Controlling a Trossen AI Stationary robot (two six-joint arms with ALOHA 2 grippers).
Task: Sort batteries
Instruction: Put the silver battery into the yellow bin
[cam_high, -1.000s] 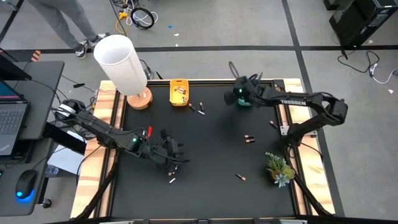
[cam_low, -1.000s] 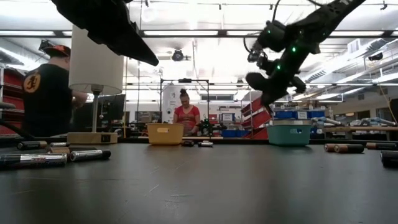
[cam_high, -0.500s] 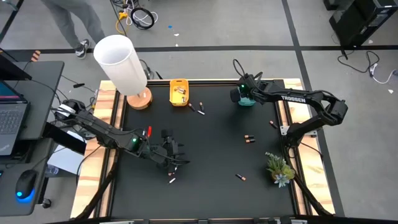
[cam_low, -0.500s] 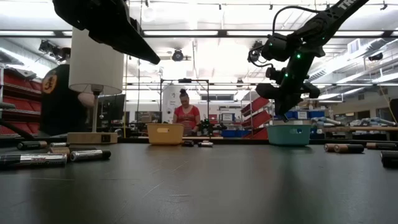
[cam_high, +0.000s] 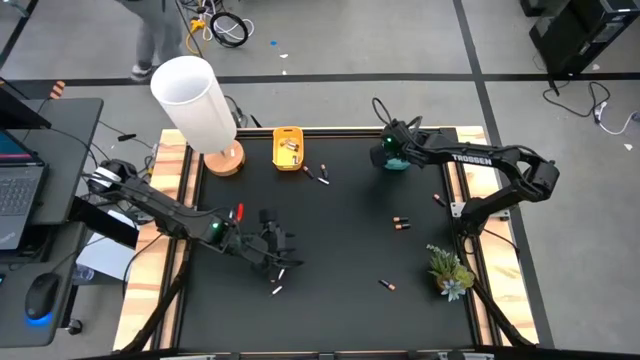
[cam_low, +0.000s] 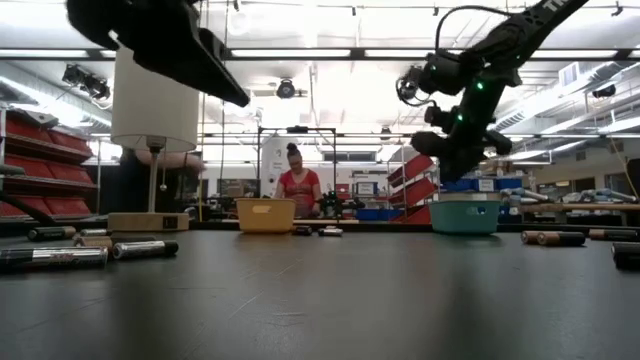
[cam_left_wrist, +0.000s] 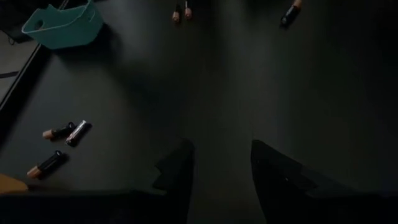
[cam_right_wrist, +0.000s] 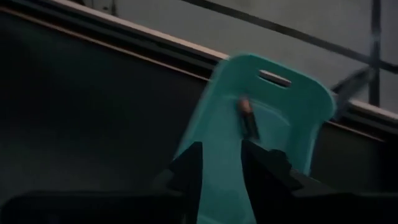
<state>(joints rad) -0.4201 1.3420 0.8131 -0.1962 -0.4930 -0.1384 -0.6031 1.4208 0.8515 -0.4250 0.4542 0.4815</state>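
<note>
Tiny on the high view, the batteries (cam_high: 400, 224) scattered over the mat: brand or size not readable. Mostly covered by the right gripper (cam_high: 392, 152), the teal bin (cam_high: 396, 163), contents unseen from above. Blurred in the right wrist view, one dark battery (cam_right_wrist: 248, 119) with a copper end inside that bin. Cut off at the low view's top edge, the left arm (cam_low: 160, 40). Half hidden behind the lamp (cam_low: 153, 110), a person (cam_low: 150, 172). Too small to make out, items in the yellow bin (cam_high: 288, 148).
</note>
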